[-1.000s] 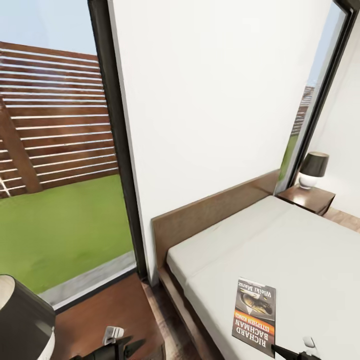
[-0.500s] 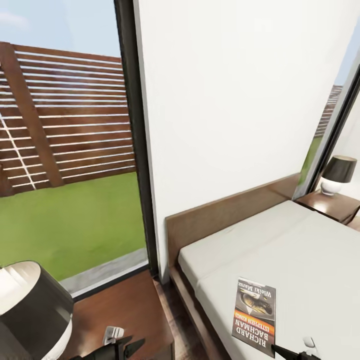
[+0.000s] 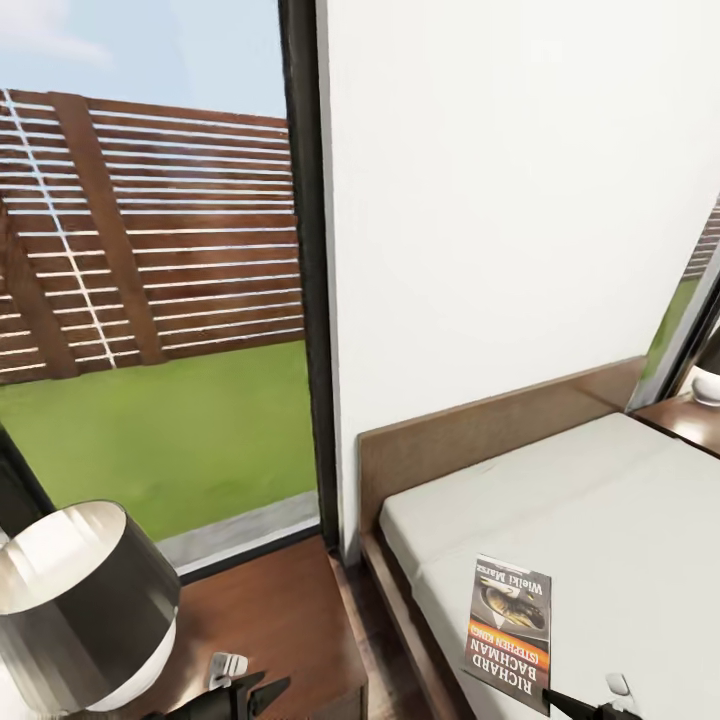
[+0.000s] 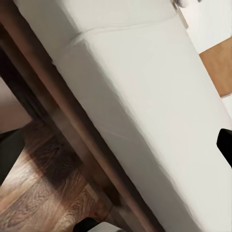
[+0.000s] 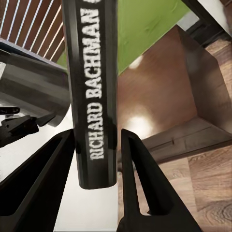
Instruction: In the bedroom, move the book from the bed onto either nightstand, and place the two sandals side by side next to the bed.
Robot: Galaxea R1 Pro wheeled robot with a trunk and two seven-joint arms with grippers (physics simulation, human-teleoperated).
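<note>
The book (image 3: 510, 625), with its dark cover and orange band, hangs over the near edge of the bed's pale mattress (image 3: 600, 500), and my right gripper (image 3: 590, 705) is shut on it. In the right wrist view the book's spine (image 5: 94, 92) reads "RICHARD BACHMAN" between my right gripper's (image 5: 99, 135) two black fingers, with the near nightstand's glossy top (image 5: 159, 82) beyond it. That nightstand (image 3: 270, 610) stands left of the bed. Low over it, my left gripper (image 3: 240, 685) is open. Its wrist view faces the bed's side (image 4: 145, 111) and the wood floor (image 4: 38, 193). The sandals are out of view.
A lamp with a dark shade (image 3: 80, 600) stands on the near nightstand's left part. A second nightstand (image 3: 695, 415) sits at the bed's far side. The white wall and a tall black-framed window (image 3: 300, 250) lie behind the wooden headboard (image 3: 480, 430).
The head view has swung left, so the room has slid right in the picture. The book and both grippers keep the same place in the view.
</note>
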